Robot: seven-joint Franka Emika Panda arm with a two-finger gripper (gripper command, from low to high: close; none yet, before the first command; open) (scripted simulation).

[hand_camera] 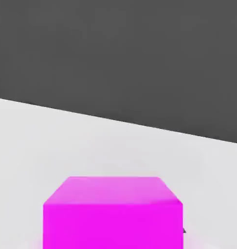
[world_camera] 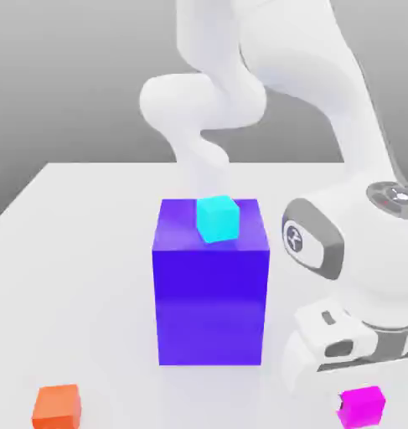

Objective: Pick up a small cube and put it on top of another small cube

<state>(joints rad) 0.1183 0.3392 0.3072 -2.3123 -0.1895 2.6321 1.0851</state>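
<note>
A: Gripper (world_camera: 360, 387) first. We're seeing the hand sitting low at the near right of the exterior view, right over the small cube (world_camera: 362, 406), with its jaws pinched narrow. Whether it's really clamping that magenta cube, we can't tell.

B: Yeah, in the hand view the small cube (hand_camera: 113, 213) is resting on the white table (hand_camera: 66, 141), close up.

A: We're also looking at a big blue-violet block (world_camera: 211, 289) standing mid-table, with a cyan cube (world_camera: 217, 218) sitting on top.

B: And an orange cube (world_camera: 58, 405) is lying at the near left, well apart.
</note>
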